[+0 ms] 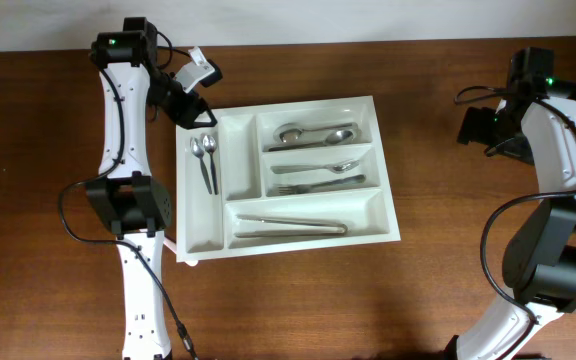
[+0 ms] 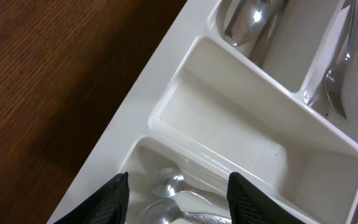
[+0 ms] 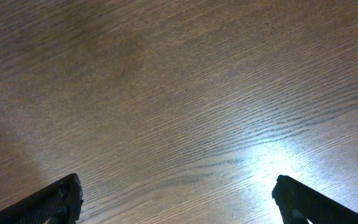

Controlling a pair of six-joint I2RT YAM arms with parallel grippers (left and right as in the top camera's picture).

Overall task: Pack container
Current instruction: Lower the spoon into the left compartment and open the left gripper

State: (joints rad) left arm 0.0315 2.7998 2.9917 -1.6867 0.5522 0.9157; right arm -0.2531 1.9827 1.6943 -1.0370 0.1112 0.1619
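Left hand [image 2: 178, 186] above the spoons [image 1: 205, 158], tray [image 1: 240, 160] mid-desk [image 1: 28, 150].
Your left hand hangs half-open, gripping nothing, seemingly so the spoons lie in their narrow slot; your right hand [image 3: 178, 186] waits spread wide, probably to keep clear.

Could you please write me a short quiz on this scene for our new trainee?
1. True or false: the cutlery tray has its second narrow slot empty.
2. The two small spoons lie in: A the leftmost slot; B the bottom compartment; C on the table.
3. Fill in: the open right gripper hangs over bare ____.
Key: 1 true; 2 A; 3 table.
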